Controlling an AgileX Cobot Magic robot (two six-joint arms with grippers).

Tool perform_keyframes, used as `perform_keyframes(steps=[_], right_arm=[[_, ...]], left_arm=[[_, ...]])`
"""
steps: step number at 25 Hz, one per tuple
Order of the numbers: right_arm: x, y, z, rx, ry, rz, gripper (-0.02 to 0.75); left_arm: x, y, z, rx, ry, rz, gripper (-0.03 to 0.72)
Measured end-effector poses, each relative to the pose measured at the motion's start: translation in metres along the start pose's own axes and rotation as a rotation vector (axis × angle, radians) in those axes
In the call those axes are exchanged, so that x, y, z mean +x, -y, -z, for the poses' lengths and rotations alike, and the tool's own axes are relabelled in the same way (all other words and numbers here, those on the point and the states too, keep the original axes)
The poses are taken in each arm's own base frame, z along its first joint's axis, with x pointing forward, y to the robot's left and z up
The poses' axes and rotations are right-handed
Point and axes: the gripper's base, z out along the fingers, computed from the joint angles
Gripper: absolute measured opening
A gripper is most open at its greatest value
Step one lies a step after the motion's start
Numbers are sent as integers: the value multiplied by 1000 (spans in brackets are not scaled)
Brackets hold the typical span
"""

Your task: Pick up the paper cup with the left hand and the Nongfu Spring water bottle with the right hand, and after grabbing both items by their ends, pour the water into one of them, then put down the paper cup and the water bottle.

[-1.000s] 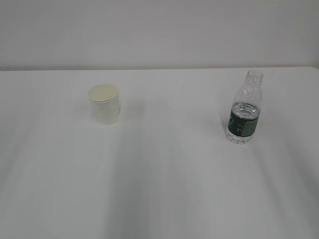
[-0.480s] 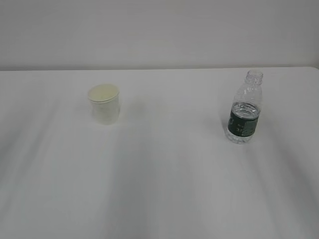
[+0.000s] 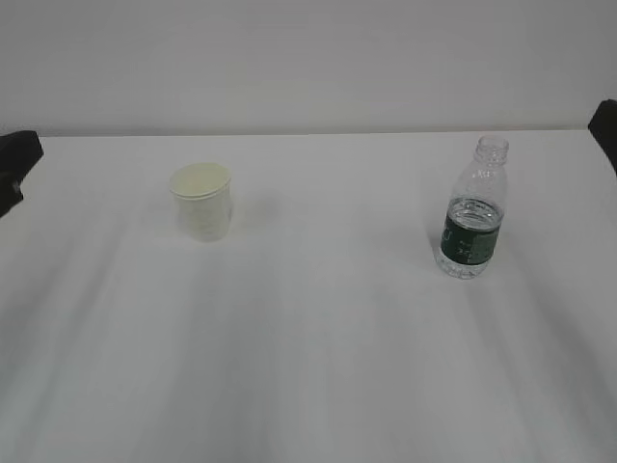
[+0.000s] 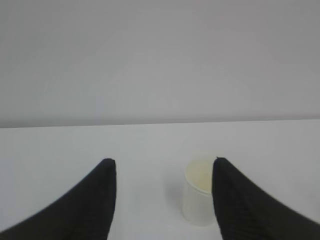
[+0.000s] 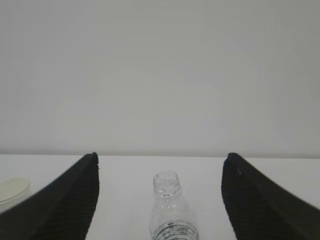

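Note:
The paper cup point(image 3: 202, 203) stands upright at the left of the white table point(image 3: 318, 328), its mouth open. At the right stands the Nongfu Spring water bottle point(image 3: 472, 217), capless, with water point(image 3: 473, 210) up to its green label. A dark bit of my left hand point(image 3: 14, 164) shows at the left edge, and a bit of my right hand point(image 3: 607, 125) at the right edge. In the left wrist view my left gripper point(image 4: 163, 161) is open, with the cup point(image 4: 197, 195) ahead, partly behind the right finger. My right gripper point(image 5: 161, 156) is open, and the bottle point(image 5: 167, 200) stands ahead between its fingers.
A plain pale wall point(image 3: 308, 58) rises behind the table's far edge. The cup point(image 5: 12, 190) also shows at the lower left of the right wrist view. Bare white tabletop lies between the cup and the bottle.
Dark parts of both arms have come into the exterior view at its left and right edges. The cup and the bottle stand where they were.

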Motion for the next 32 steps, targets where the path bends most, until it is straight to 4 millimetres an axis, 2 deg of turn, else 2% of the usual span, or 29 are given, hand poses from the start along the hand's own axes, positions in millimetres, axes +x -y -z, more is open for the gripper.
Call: perform_keyframes(steps=[4, 7, 11, 17, 19, 26, 32], right_arm=[[18, 0, 1, -10, -16, -17, 573], [36, 0, 4, -17, -41, -26, 573], [55, -1, 6, -30, -40, -40, 573], [84, -1, -2, -41, -97, -66, 573], [100, 0, -5, -38, -167, -73, 573], [148, 3, -10, -24, -402, -31, 573], [156, 5, -24, -28, -419, 8, 589]], left_arm=[[20, 5, 5, 37, 52, -8, 418], [34, 6, 4, 55, 22, -27, 411], [47, 14, -3, 148, -10, -111, 409], [72, 17, -16, 205, -47, -133, 409], [82, 18, -20, 228, -57, -136, 412], [121, 17, -30, 264, -179, -137, 511], [139, 15, -32, 258, -249, -132, 557]])
